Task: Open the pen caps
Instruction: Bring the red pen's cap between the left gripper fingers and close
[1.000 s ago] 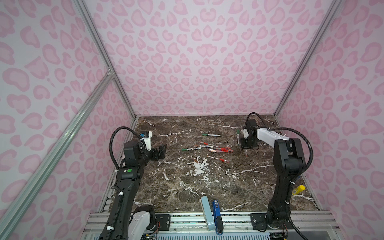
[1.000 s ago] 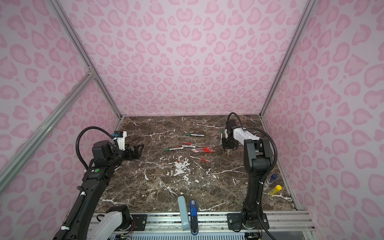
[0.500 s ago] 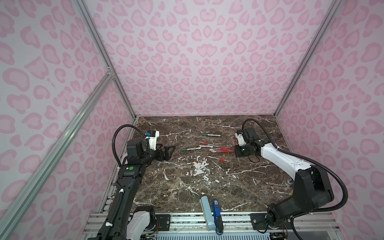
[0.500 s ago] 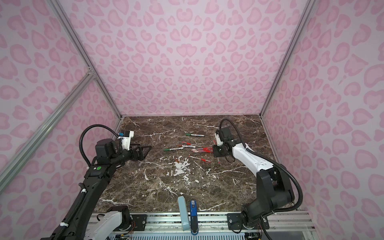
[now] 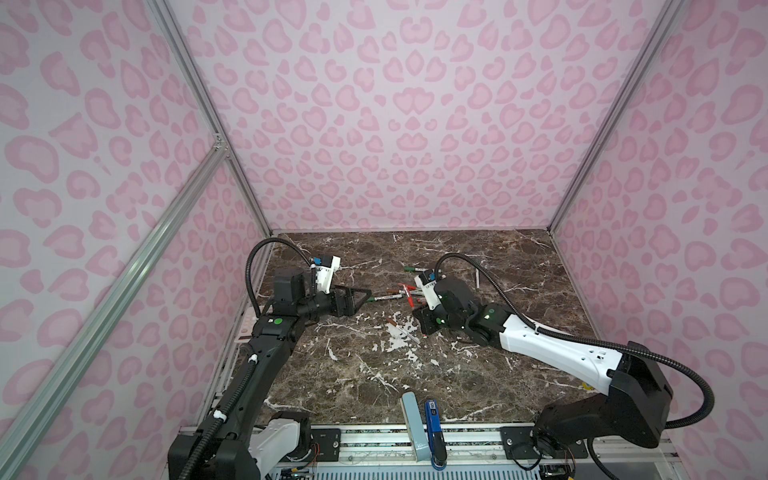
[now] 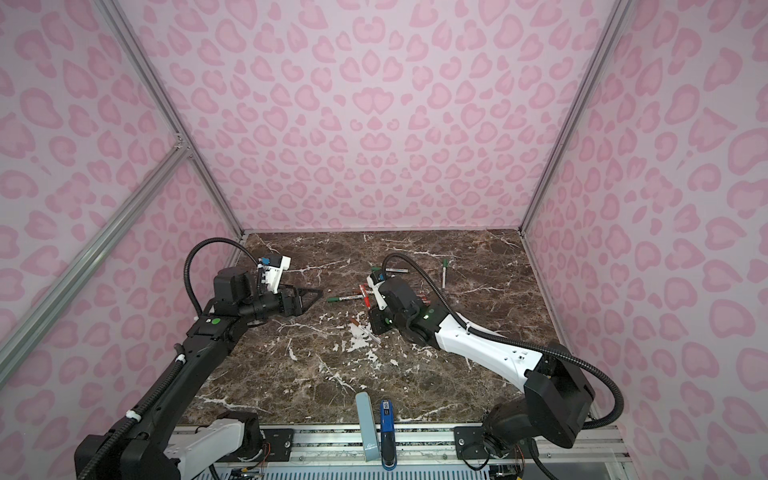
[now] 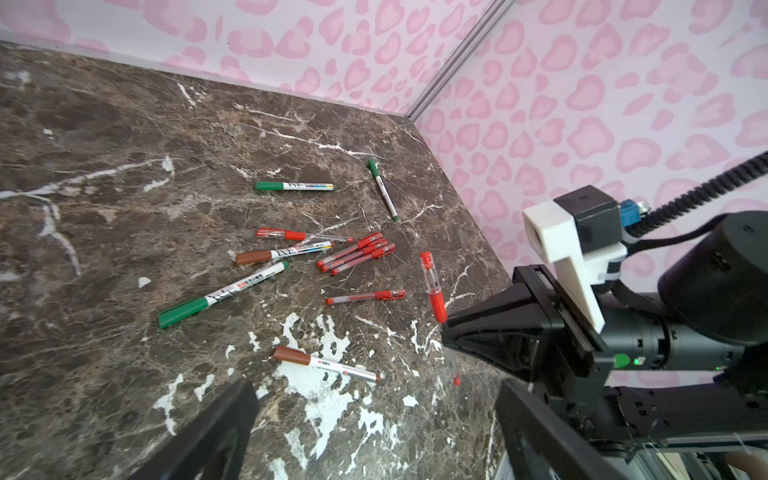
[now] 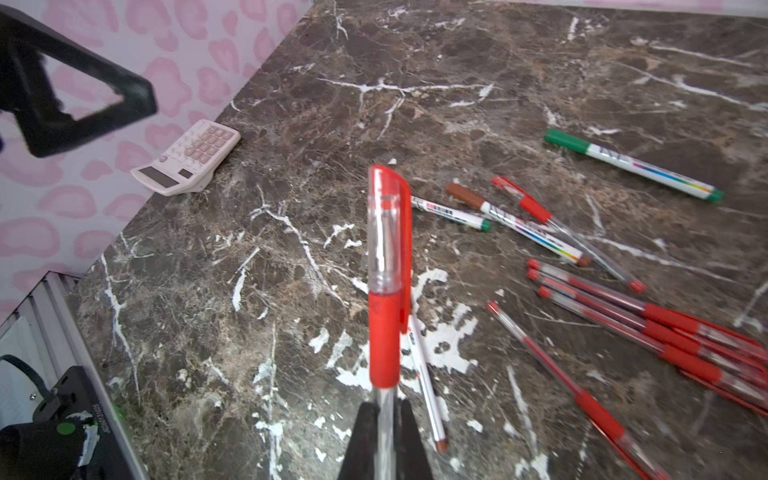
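We clench our right gripper (image 8: 384, 419) around one red pen (image 8: 384, 332), lower centre of its wrist view, cap (image 8: 384, 224) still on. Our left gripper (image 5: 359, 298) gapes nearby. The other pens (image 7: 357, 253), mid-frame, appear capped: nothing opened yet.

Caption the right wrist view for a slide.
The right gripper holds a capped red pen above scattered pens on the table.
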`<control>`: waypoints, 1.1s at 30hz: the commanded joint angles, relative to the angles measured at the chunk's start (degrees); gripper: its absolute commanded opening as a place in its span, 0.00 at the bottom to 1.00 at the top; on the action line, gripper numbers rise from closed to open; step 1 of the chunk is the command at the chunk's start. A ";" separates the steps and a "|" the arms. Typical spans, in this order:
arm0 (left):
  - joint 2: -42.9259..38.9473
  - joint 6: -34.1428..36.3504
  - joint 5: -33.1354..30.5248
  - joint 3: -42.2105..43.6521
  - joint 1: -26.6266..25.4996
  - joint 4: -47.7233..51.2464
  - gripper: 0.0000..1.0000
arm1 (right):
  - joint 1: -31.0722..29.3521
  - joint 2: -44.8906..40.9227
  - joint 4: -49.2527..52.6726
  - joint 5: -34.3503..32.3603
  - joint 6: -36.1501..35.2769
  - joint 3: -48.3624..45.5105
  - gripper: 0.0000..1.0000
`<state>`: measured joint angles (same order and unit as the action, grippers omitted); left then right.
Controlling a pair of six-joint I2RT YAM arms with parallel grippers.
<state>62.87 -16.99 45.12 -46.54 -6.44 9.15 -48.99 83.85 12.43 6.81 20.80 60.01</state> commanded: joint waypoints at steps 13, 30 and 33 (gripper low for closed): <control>4.32 -3.62 -0.88 -2.94 -4.53 -3.75 0.64 | -9.09 9.65 -1.42 -3.64 0.36 10.79 0.01; 3.34 -4.14 -2.04 -0.51 -4.70 -5.20 0.09 | -10.18 9.58 -2.61 -4.22 -0.71 11.79 0.01; 3.05 -4.16 -2.23 -0.54 -4.67 -4.81 0.04 | -10.16 10.09 -1.13 -4.42 -1.02 12.59 0.03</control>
<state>66.24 -21.93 44.73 -47.03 -11.27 5.13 -59.13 93.58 11.44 3.07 20.32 72.14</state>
